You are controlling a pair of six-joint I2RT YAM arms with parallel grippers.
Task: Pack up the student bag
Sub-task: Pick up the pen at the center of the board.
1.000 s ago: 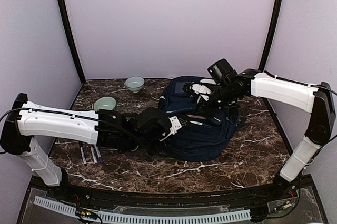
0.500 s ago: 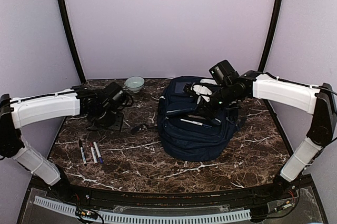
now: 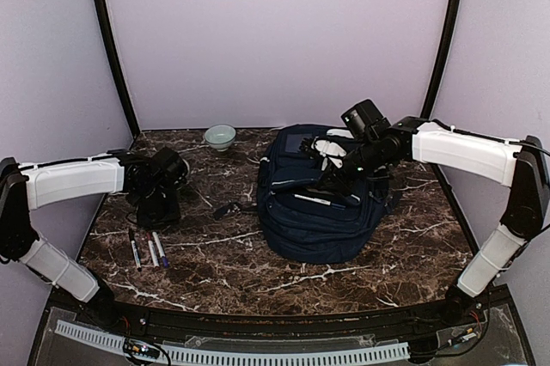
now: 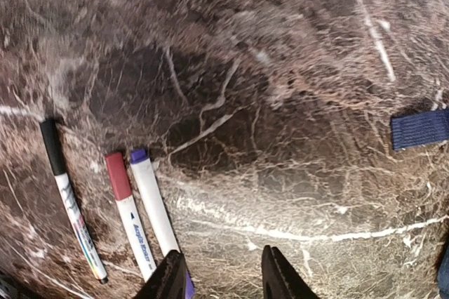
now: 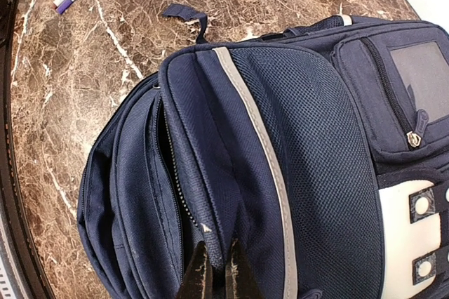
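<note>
The navy student bag (image 3: 320, 211) lies on the marble table right of centre, with its zip pocket gaping. My right gripper (image 3: 332, 179) is shut on the fabric edge of that pocket, and in the right wrist view (image 5: 218, 276) the jaws pinch the zip flap of the bag (image 5: 295, 137). My left gripper (image 3: 160, 214) points down at the table's left, open and empty, with bare marble between its jaws in the left wrist view (image 4: 223, 281). Three markers (image 3: 147, 249) lie just in front of it: black cap (image 4: 69, 197), red cap (image 4: 129, 220), purple cap (image 4: 156, 204).
A pale green bowl (image 3: 220, 136) stands at the back of the table. A loose bag strap end (image 3: 226, 210) lies on the table left of the bag and shows in the left wrist view (image 4: 419, 129). Purple walls enclose the table on three sides.
My left arm pulled out from the bag, swung left and now hovers over the table by the markers. My right gripper has kept its hold on the bag's pocket edge.
</note>
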